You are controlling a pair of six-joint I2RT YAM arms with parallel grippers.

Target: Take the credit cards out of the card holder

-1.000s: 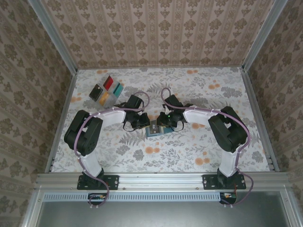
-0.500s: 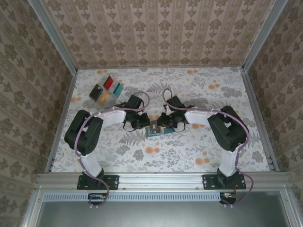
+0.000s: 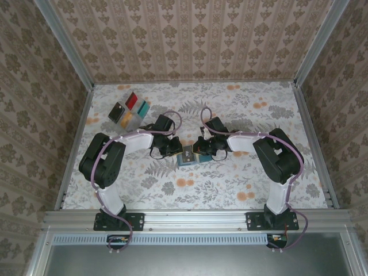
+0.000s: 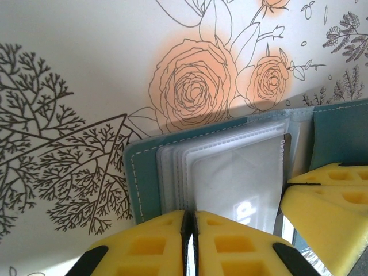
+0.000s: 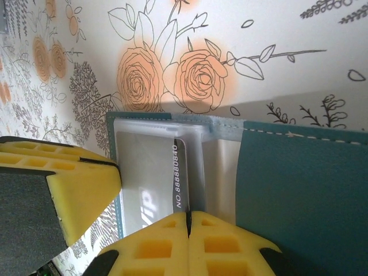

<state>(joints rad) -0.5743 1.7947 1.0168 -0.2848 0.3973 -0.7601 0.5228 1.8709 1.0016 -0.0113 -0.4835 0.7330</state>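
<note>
From above, the card holder (image 3: 188, 157) lies open in the middle of the counter (image 3: 259, 115), between the left fingers (image 3: 176, 151) and the right fingers (image 3: 199, 150). A cluster of loose credit cards (image 3: 130, 110) sits well apart at the far left. On the left wrist camera, the left fingers (image 4: 144, 241) are pressed together with barely a seam, planted at the edge of the card holder (image 4: 146, 167), right over its clear sleeves (image 4: 230, 172). Whether a sleeve is nipped between them cannot be told. If that hold is only a press, the soft holder could slide or lift off the counter once a pull begins. Over to the right wrist camera: the right fingers (image 5: 230, 244) are closed narrow on the end of a dark card (image 5: 180, 172) printed with a number, most of it tucked in its sleeve. The pinch sits right at the card's edge and looks shallow, so the card could slip out of the pads. The pads may also have caught the sleeve, and then the whole holder would come along. The teal flap (image 5: 299, 190) lies just beside the slot and could fold over it.
</note>
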